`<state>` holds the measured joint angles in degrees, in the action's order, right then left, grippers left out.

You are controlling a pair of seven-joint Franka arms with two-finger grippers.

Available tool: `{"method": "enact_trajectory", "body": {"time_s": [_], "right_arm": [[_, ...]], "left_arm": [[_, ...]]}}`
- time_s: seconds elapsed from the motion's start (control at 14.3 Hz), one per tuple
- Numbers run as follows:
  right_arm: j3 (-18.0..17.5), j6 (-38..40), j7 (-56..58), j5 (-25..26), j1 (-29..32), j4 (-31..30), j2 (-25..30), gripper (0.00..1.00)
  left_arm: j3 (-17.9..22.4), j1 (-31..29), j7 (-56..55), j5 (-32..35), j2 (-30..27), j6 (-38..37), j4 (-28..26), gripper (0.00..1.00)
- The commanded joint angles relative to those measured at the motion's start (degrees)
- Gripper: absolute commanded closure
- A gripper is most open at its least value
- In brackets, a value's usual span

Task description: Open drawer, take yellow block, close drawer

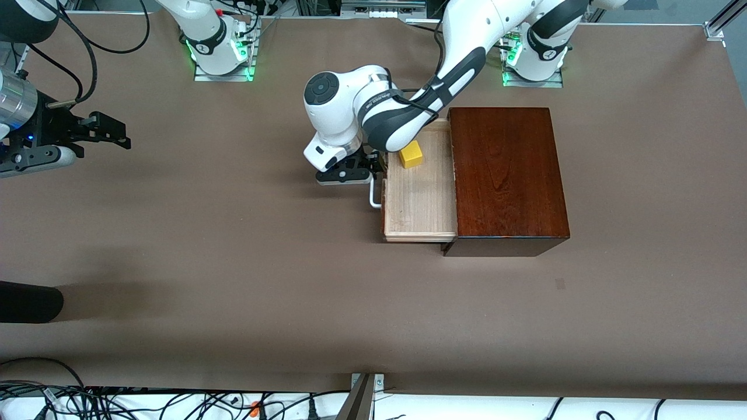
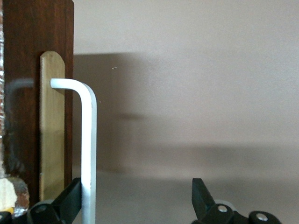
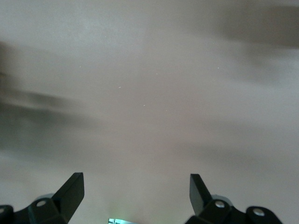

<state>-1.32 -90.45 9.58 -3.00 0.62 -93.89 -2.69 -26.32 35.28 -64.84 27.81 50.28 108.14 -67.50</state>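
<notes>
Drawer (image 1: 419, 201) pulled out of dark box (image 1: 506, 175); yellow block (image 1: 411, 154) inside, light, rigid, smooth: pinch flat sides. Left claw (image 1: 348, 174) released around white handle (image 2: 88, 154). Right claw (image 1: 87, 131) spread, empty, waiting above desk (image 1: 233, 280)

I can't read any text from here. The left arm (image 1: 402, 111) carries a line of small white lettering on the dark band of its forearm, but it's too small for me to make out. I see nothing written on the mahogany box (image 1: 505, 172), the drawer (image 1: 420, 198) or the yellow block (image 1: 411, 154).
</notes>
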Motion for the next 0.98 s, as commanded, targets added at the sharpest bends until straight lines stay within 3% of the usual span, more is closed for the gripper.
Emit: {"method": "enact_trajectory", "body": {"time_s": [0.0, 0.28, 0.56, 0.91], "right_arm": [[-0.18, 0.62, 0.96, -0.86, 0.61, 0.64, -0.47, 0.0], [-0.18, 0.71, 0.96, -0.95, 0.61, 0.64, -0.38, 0.0], [-0.44, 2.54, 0.44, -0.86, 0.17, 0.55, -1.7, 0.0], [-0.35, 5.99, -0.96, -0.95, -0.88, 0.55, -3.19, 0.0]], "left_arm": [[-0.4, 1.46, -0.64, -0.91, 2.45, 1.8, 4.75, 0.0], [-0.49, 0.15, -0.64, -2.66, -0.61, 1.55, 4.48, 0.0], [-1.02, -2.4, 0.06, -5.91, -6.58, -4.16, 3.34, 0.0], [-1.19, -15.38, 9.36, -15.75, -21.52, -6.36, -8.07, 0.0]]}}
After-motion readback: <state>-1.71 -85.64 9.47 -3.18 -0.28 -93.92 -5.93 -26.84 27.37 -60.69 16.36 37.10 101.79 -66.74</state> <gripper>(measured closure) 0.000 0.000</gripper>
